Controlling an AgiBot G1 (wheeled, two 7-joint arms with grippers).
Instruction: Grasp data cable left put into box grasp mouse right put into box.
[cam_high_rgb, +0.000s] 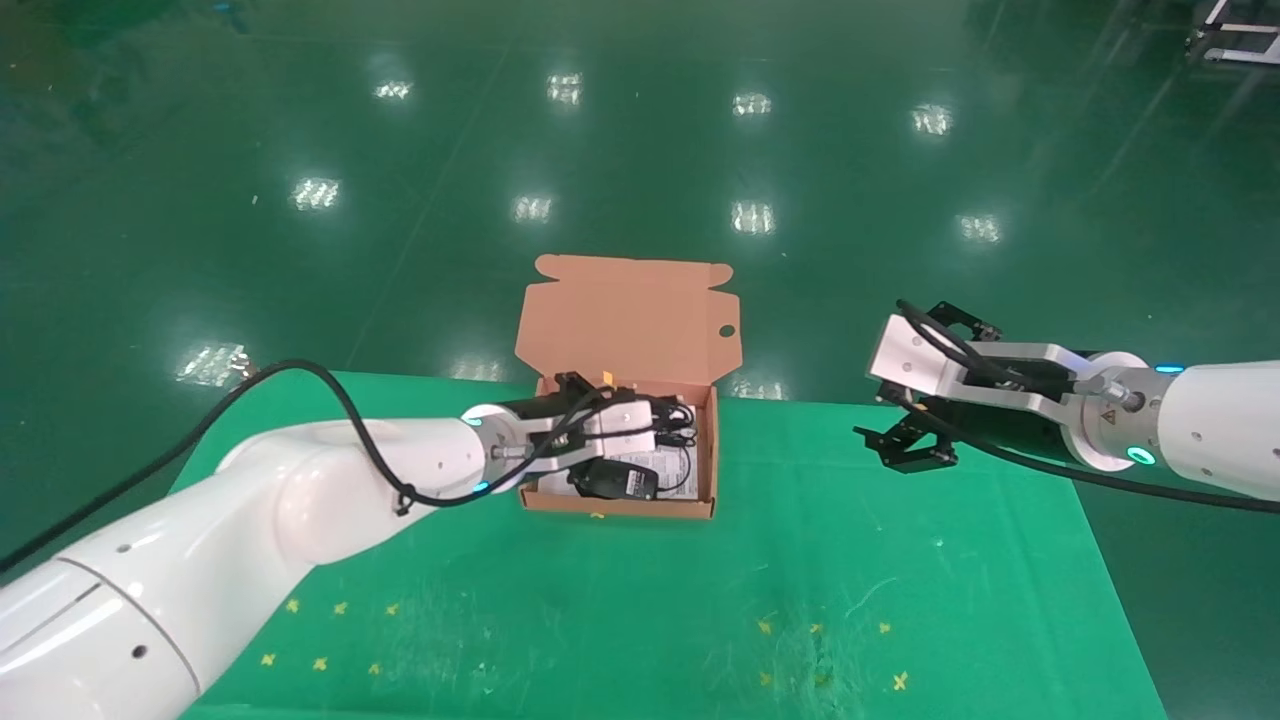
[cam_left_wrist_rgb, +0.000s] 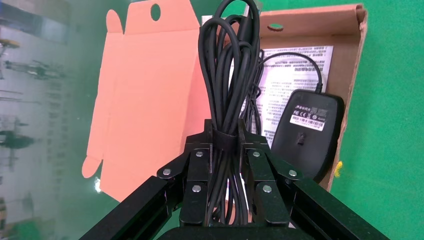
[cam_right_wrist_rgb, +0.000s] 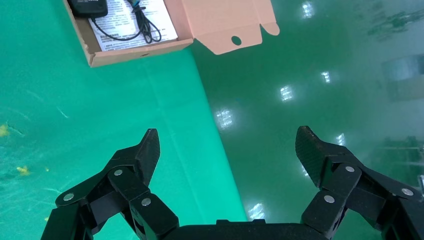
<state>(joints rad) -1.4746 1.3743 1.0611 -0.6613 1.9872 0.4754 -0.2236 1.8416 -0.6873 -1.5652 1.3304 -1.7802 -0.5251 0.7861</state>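
Green cloth covers the table (cam_high_rgb: 640, 600), which stands on a glossy green floor (cam_high_rgb: 300, 120). At the left, the white left arm reaches in from the near left corner, and its left pincer (cam_left_wrist_rgb: 226, 131) is over the open box (cam_high_rgb: 708, 455). This pincer is clenched on the cable (cam_left_wrist_rgb: 227, 90), a black wound bundle bound by a dark band; the fingers (cam_left_wrist_rgb: 197, 167) press it from both sides just at that band, and the long loops stand out beyond the fingertips, over the box interior. In the head view the bundle shows as dark loops at the pincer's tip, inside the outline of the box.

The box sits near the far edge of the table, about midway across, its flap lid (cam_high_rgb: 630, 315) tilted up and back with a small round hole near one corner. A printed white sheet (cam_left_wrist_rgb: 295, 75) lines the bottom. The mouse (cam_left_wrist_rgb: 307, 132) lies on that sheet inside the box, label side up, close to the near wall, with its thin cord (cam_right_wrist_rgb: 142, 27) coiled beside it.

At the right, well apart from the box, the right pincer (cam_right_wrist_rgb: 227, 150) hangs above the table's far right edge, released, its fingers spread wide with nothing between them.
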